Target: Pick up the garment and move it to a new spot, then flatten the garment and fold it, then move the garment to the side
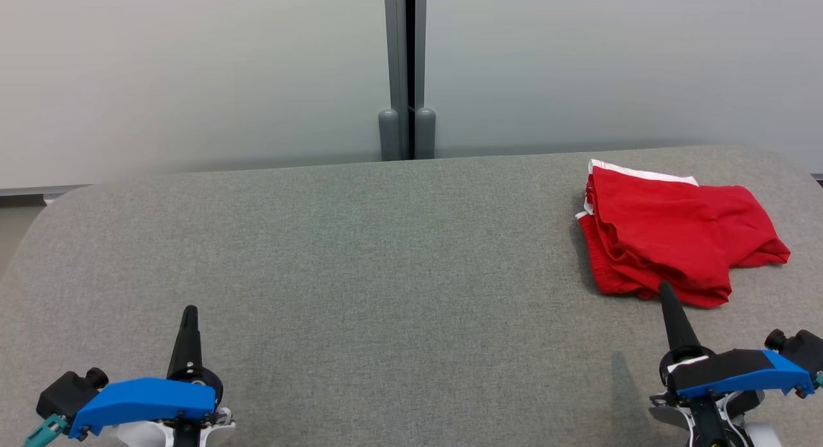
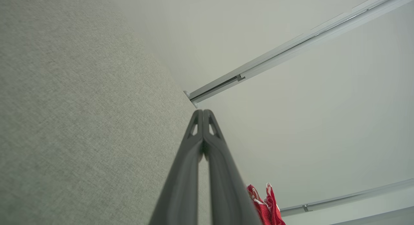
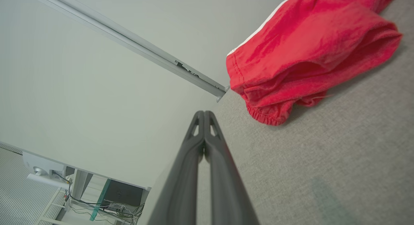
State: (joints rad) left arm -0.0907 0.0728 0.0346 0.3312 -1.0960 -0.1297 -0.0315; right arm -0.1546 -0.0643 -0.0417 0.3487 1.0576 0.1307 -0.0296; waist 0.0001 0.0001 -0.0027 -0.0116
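Fingers: both pairs pressed together, nothing between them. Head view: left gripper [image 1: 189, 318] sits low at the near left over the bare grey worktop [image 1: 386, 273]. The right gripper [image 1: 667, 299] is at the near right, its tip drawn against the near edge of the garment [image 1: 669, 241]. The garment is a red bundle at the far right of the worktop, loosely doubled over, with a white band [image 1: 643, 172] along its far edge. Left wrist view: left gripper [image 2: 203, 115] closed tip to tip; a scrap of the garment [image 2: 263, 205] shows low in the view, well apart. Right wrist view: right gripper [image 3: 203, 116] closed, with bare worktop [image 3: 323, 160] between tip and garment [image 3: 307, 56], so near but not touching. Handling, judged: light, limp cloth, not fragile; the layers will likely slide and sag, with no stiffness to push against. The gathered elastic edge [image 3: 265, 116] nearest the tip looks the thickest part and the likeliest pinch point; the fingers must part first. Pinching one layer only risks the bundle unrolling in the lift. Writing: no brand or label legible on the garment; dark marks on the wall rail [image 3: 189, 70] are too small to read.
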